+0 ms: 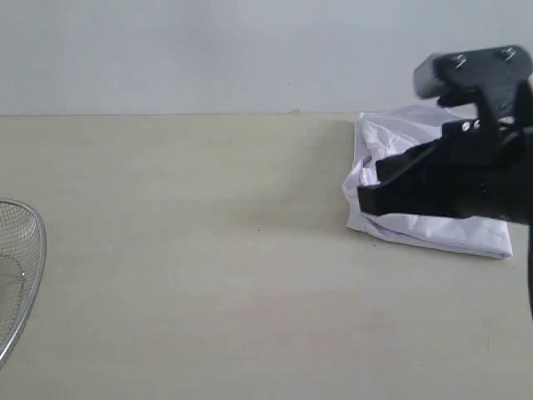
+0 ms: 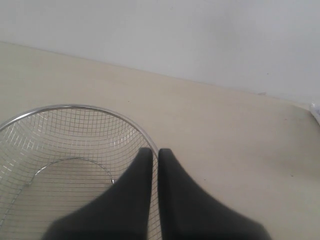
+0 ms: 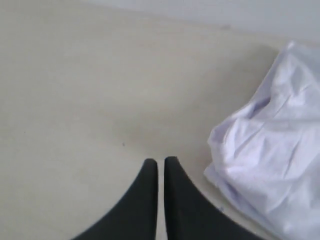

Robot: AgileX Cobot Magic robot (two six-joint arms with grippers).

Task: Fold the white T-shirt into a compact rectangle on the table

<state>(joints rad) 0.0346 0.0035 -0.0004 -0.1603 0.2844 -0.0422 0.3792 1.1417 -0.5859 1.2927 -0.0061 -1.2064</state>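
Observation:
The white T-shirt (image 1: pixel 416 229) lies folded into a wrinkled bundle at the back right of the table (image 1: pixel 208 275); only plain white cloth shows. My right gripper (image 1: pixel 366 198) hangs in front of it, black, shut and empty. In the right wrist view the right gripper (image 3: pixel 157 161) has its tips together over bare table, with the T-shirt (image 3: pixel 270 150) off to one side, not touched. My left gripper (image 2: pixel 155 151) is shut and empty above the rim of a wire basket (image 2: pixel 70 108). It does not appear in the exterior view.
A round wire-mesh basket (image 1: pixel 25 275) sits at the left edge of the table. A pale wall (image 1: pixel 208 50) stands behind the table's far edge. Bare tabletop spans from the basket to the shirt.

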